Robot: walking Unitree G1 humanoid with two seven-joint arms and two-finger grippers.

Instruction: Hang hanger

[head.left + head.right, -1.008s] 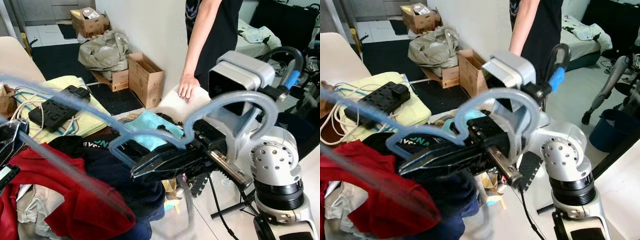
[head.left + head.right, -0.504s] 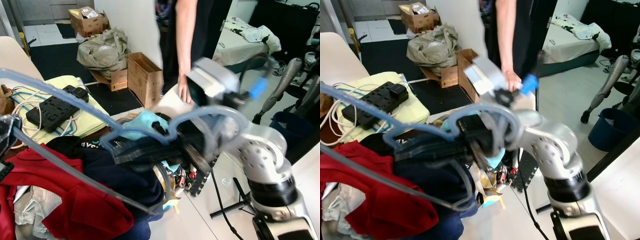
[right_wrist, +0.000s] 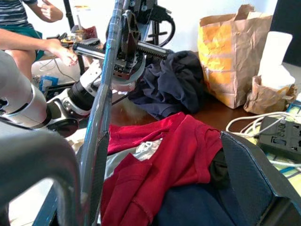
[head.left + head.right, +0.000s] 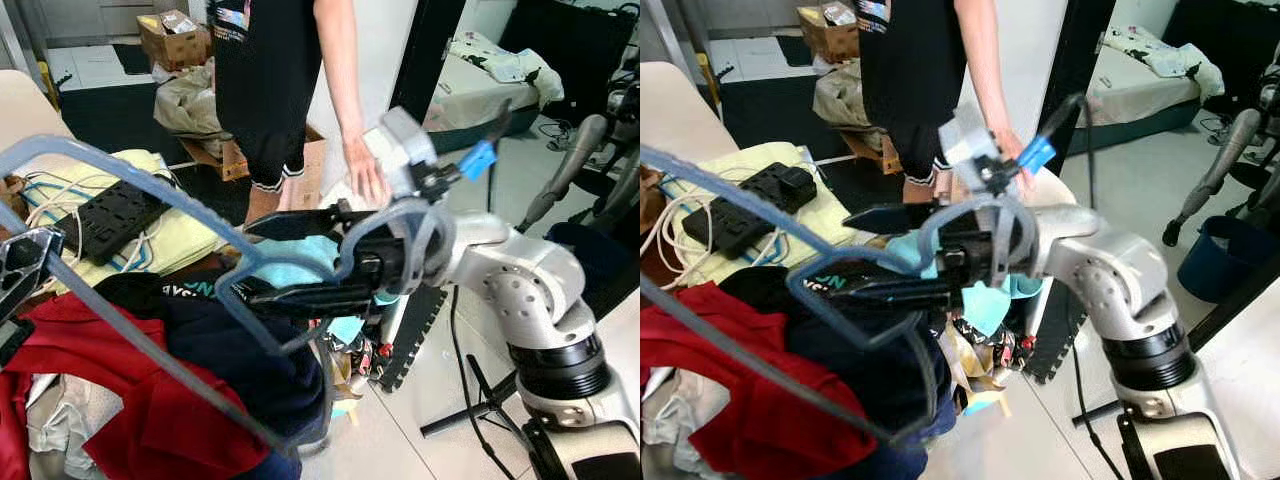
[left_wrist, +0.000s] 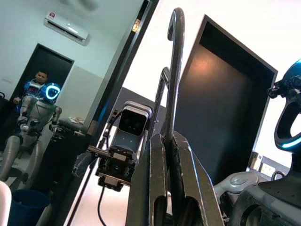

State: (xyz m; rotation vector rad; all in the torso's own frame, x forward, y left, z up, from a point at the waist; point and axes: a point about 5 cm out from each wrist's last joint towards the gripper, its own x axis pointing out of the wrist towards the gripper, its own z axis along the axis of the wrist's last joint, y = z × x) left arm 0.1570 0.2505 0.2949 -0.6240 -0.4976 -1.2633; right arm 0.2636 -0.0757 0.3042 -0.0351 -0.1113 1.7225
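Pale blue hanger held up over a heap of clothes, between both end effectors.

Left end effector squeezed shut on the hanger's thin bar, at the left edge of the head views. Right end effector spread open, one long black finger above and one below the hanger's neck, with the hook curling over the silver wrist; hard to say for sure if the fingers touch the plastic. Under the hanger, on the tabletop, a red garment next to a dark navy garment. Farther left, a black power strip on a yellow cloth. Behind it all, a person in black with one hand hanging near the right arm. Cardboard boxes on the floor beyond.
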